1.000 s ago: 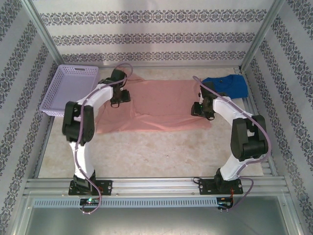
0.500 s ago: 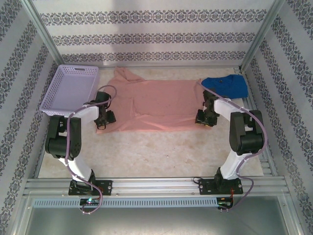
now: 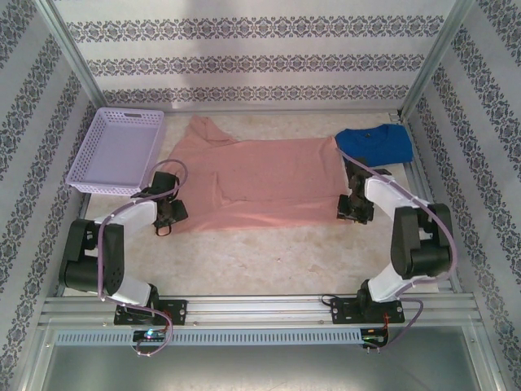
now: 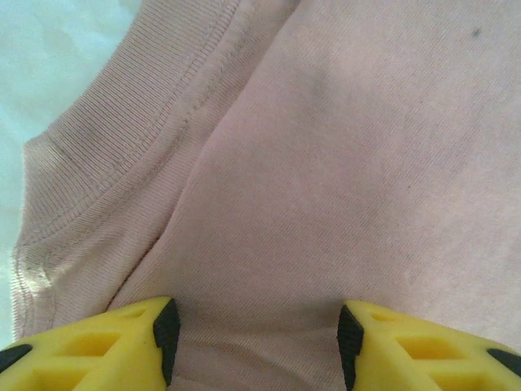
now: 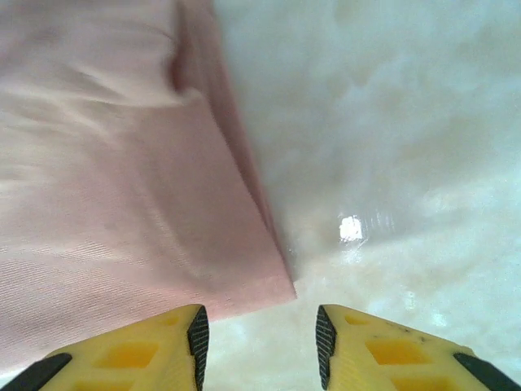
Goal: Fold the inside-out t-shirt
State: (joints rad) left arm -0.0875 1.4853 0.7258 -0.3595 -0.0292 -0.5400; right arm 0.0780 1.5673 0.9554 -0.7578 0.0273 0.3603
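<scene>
The inside-out t-shirt (image 3: 260,183) lies spread flat across the middle of the table, salmon pink, with one sleeve (image 3: 203,129) pointing to the far left. My left gripper (image 3: 169,213) sits low at its near left corner. In the left wrist view it is open (image 4: 256,346), the yellow fingers (image 4: 122,342) wide apart over flat pink cloth (image 4: 326,163) beside a ribbed, stitched band (image 4: 138,122). My right gripper (image 3: 356,209) is at the near right corner. It too is open (image 5: 260,346), with the cloth's corner (image 5: 281,287) just ahead of the fingertips and nothing between them.
A lilac basket (image 3: 118,151) stands at the far left. A bright blue t-shirt (image 3: 374,142) lies at the far right, touching the pink one's far right corner. Bare pale tabletop (image 3: 260,261) runs between the shirt and the arm bases. Patterned walls enclose the table.
Both arms have drawn back toward the near edge, from the shirt's sides down to its near corners. The far left sleeve, earlier partly covered by the left arm, now shows in full.
</scene>
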